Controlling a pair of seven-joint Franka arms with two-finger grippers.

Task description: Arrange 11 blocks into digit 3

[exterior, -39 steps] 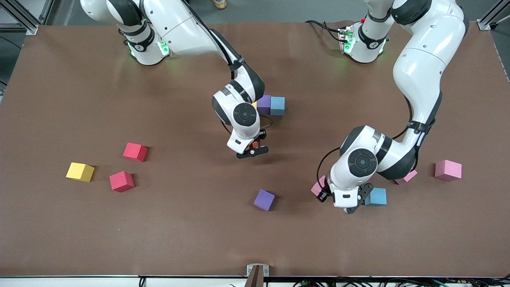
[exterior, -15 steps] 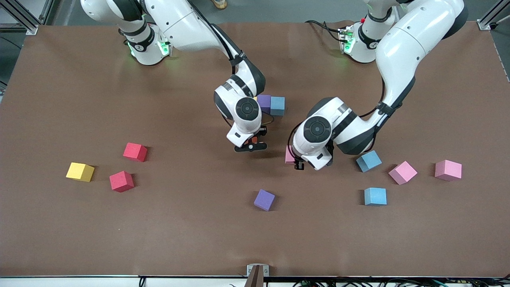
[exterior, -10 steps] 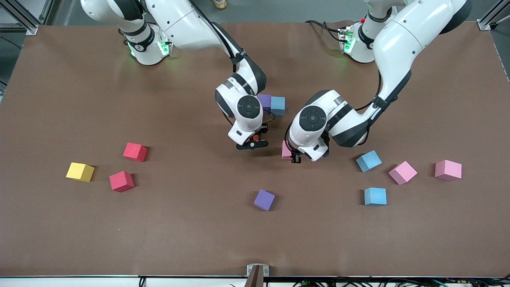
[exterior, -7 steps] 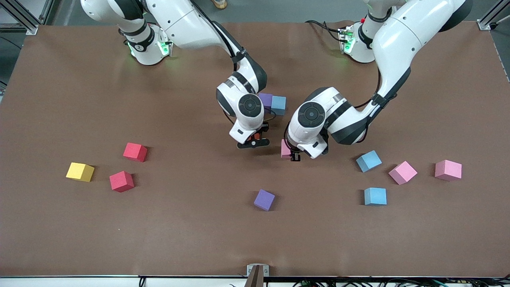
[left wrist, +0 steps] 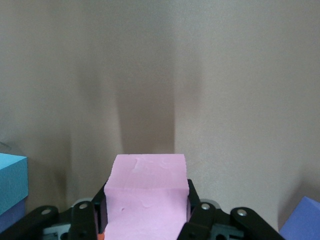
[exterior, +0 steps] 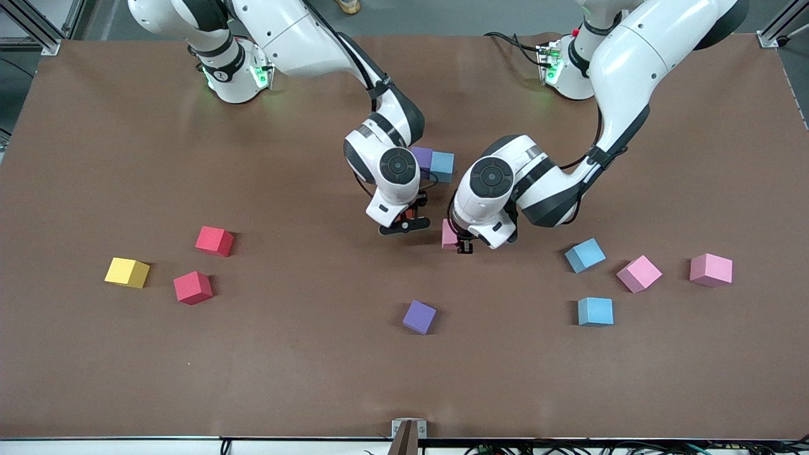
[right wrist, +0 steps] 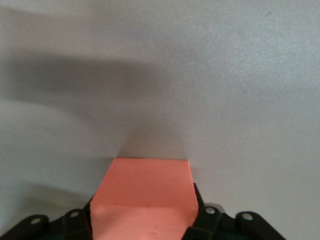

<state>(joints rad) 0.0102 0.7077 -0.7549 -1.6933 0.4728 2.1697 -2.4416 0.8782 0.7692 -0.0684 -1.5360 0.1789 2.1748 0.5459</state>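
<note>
Hidden and cropped items, mid-desk

Orange block [right wrist: 145, 200]: cut by the right wrist view's edge, mostly masked by the right arm's wrist from the front. Pink block [exterior: 448, 235]: part-covered by the left pincer [exterior: 463, 245]. Purple block [exterior: 421, 158] beside the blue block [exterior: 442, 166]: partly covered by the right arm.

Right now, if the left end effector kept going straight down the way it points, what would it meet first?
Most likely just the bare brown table. The left end effector points down, shut on a pink block, and the left wrist view shows open tabletop ahead of that block. How high it hangs is unclear.
</note>
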